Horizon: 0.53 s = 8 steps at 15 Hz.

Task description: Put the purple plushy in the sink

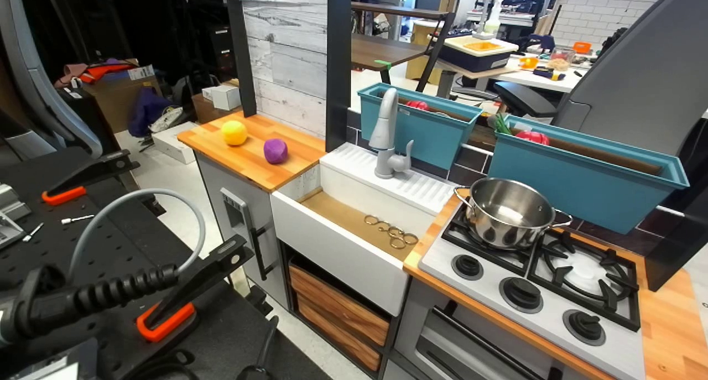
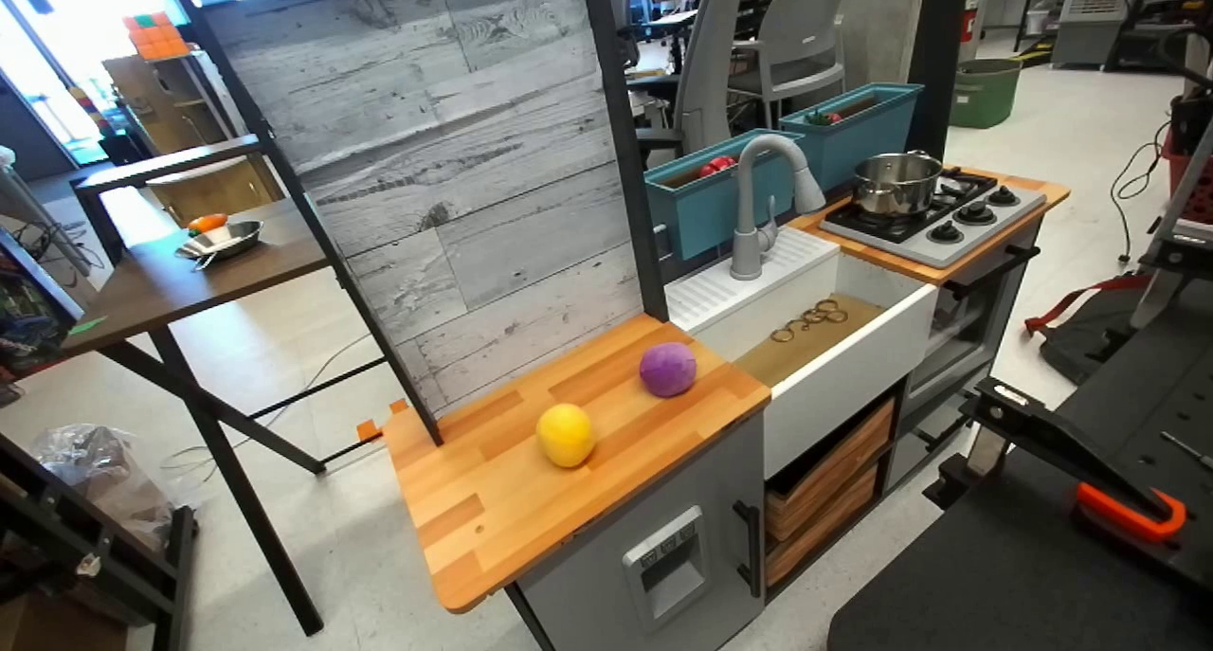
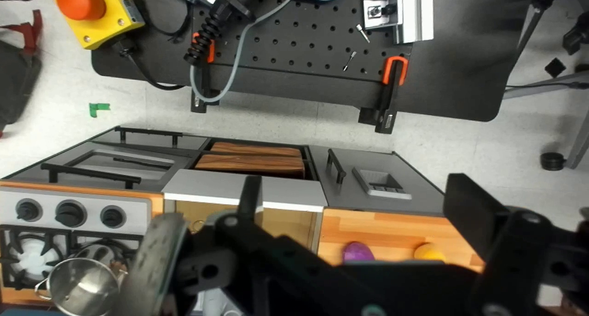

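Plushy [image 2: 668, 370], purple: on the wooden bench [image 2: 625, 444], near the sink [image 2: 848, 382]. End effector [image 3: 360, 196]: spread wide, holding nothing. Risk, as we judge it: an off-centre pinch could roll the plushy into the yellow ball [image 2: 567, 435] or off the edge.

In both exterior views the plushy [image 1: 275, 151] lies on the surface [image 2: 493, 499] near its right edge, where the sink [image 1: 337, 253] adjoins; another toy [image 2: 566, 435] lies left of the plushy, farther from that edge. A panel [image 1: 285, 59] stands along the back edge. Rings [image 1: 395, 233] lie in the sink, toward the stove [image 1: 491, 281]; a faucet [image 1: 386, 126] stands behind them. A pot [image 1: 503, 217] sits on the stove, planters [image 1: 575, 175] behind.
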Each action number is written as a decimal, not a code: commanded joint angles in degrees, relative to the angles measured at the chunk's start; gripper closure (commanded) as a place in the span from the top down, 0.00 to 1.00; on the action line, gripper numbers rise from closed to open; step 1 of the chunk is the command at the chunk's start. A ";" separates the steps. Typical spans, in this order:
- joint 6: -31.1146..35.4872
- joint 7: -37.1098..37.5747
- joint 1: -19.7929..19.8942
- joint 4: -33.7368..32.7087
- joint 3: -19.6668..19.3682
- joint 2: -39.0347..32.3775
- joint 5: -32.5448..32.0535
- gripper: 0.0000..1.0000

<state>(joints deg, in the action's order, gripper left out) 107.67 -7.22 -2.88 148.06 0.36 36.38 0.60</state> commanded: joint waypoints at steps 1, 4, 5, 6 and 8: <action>7.34 4.37 -3.51 0.51 3.80 -8.56 3.55 1.00; 17.46 10.85 -4.01 0.22 7.74 -19.02 1.91 1.00; 20.92 13.57 -3.63 -0.23 8.83 -22.54 0.95 1.00; 24.22 16.00 -3.27 -1.25 9.60 -26.70 0.05 1.00; 29.37 22.04 -2.81 -3.35 10.73 -34.26 -3.35 1.00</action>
<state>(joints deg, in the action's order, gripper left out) 131.14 7.72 -6.87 149.34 9.39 13.36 1.28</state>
